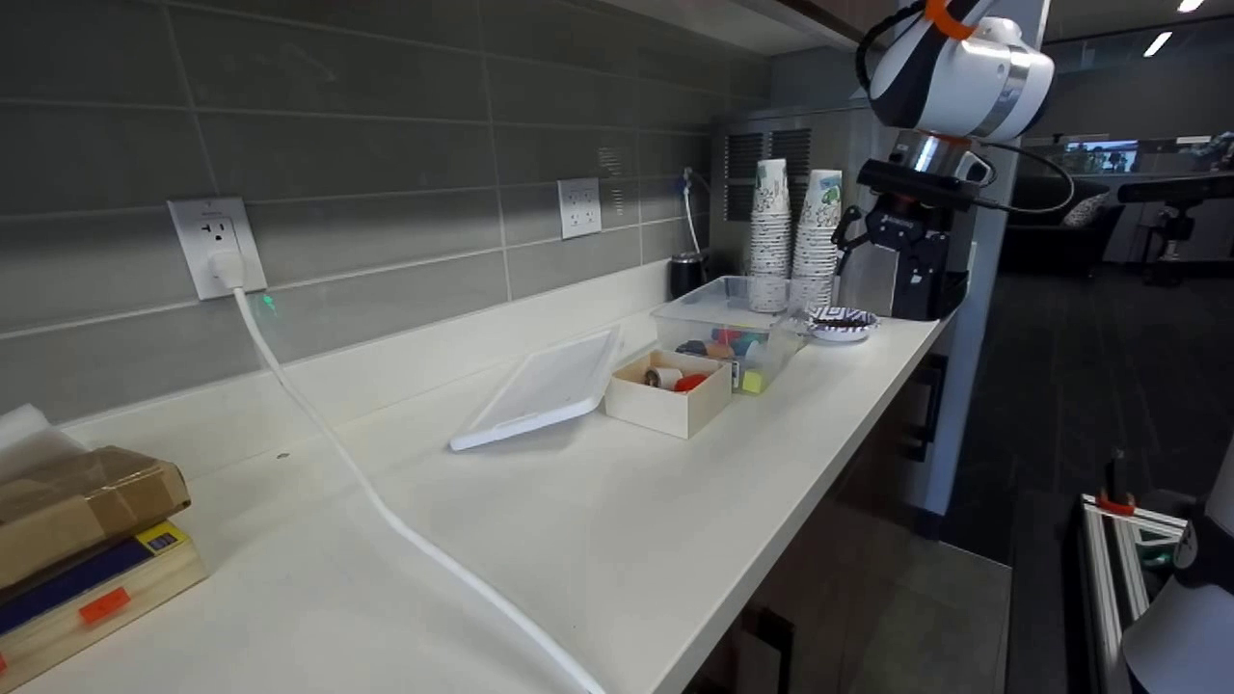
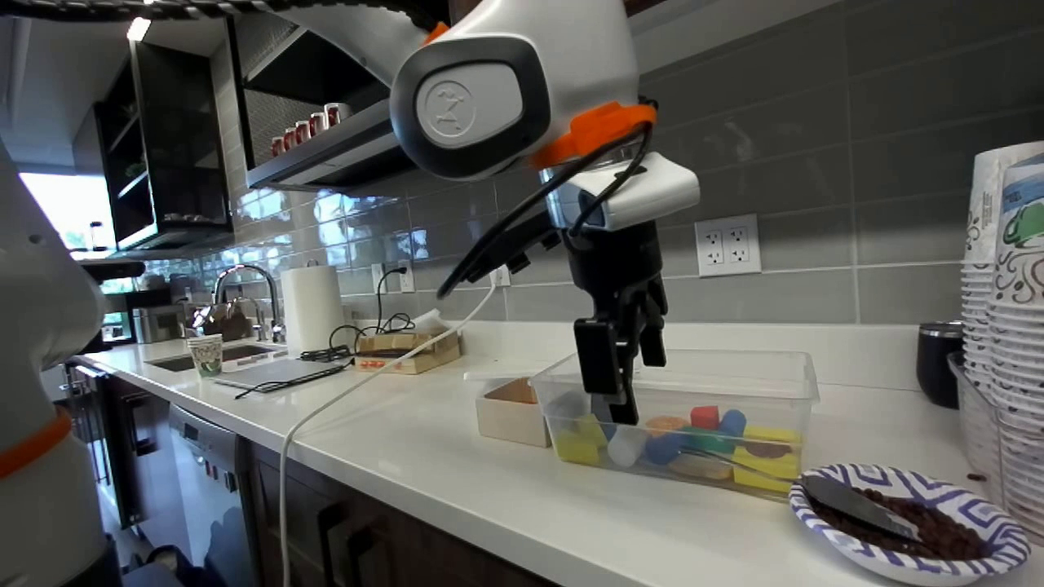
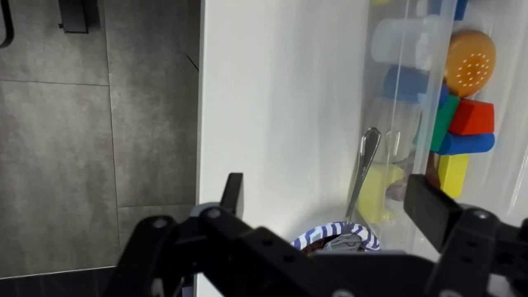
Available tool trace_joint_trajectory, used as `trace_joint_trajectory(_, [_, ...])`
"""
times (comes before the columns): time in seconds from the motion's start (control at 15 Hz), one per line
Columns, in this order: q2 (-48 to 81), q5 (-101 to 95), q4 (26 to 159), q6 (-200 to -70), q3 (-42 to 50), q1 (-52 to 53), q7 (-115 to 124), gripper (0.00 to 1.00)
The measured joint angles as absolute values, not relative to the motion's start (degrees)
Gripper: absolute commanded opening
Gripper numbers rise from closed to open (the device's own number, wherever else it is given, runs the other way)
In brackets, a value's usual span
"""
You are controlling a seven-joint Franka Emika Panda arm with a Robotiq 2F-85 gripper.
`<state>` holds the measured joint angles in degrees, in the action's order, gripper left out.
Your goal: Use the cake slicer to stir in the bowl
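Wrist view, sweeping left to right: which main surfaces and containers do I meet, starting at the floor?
Floor → counter → bowl → clear box. The cake slicer overlaps the bowl, so it is left out.

In an exterior view, cake slicer (image 2: 860, 506) in the bowl (image 2: 950, 494) — box (image 2: 726, 387) left, cups (image 2: 1019, 350) behind right.
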<state>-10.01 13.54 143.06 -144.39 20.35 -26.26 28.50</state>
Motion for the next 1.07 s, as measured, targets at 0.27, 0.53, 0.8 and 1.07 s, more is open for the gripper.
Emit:
trace_joint_trajectory(0.27, [-5.03,16.29,141.06,-146.44,20.68,-26.14,28.48,1.00])
trace_joint_trajectory(0.53, [-0.85,18.46,138.67,-146.74,20.81,-25.83,28.48,1.00])
trace_joint_trajectory(0.8, [1.78,21.00,136.68,-146.77,20.81,-25.19,28.11,1.00])
trace_joint_trajectory(1.07, [4.07,25.22,135.17,-146.77,20.81,-25.01,25.64,1.00])
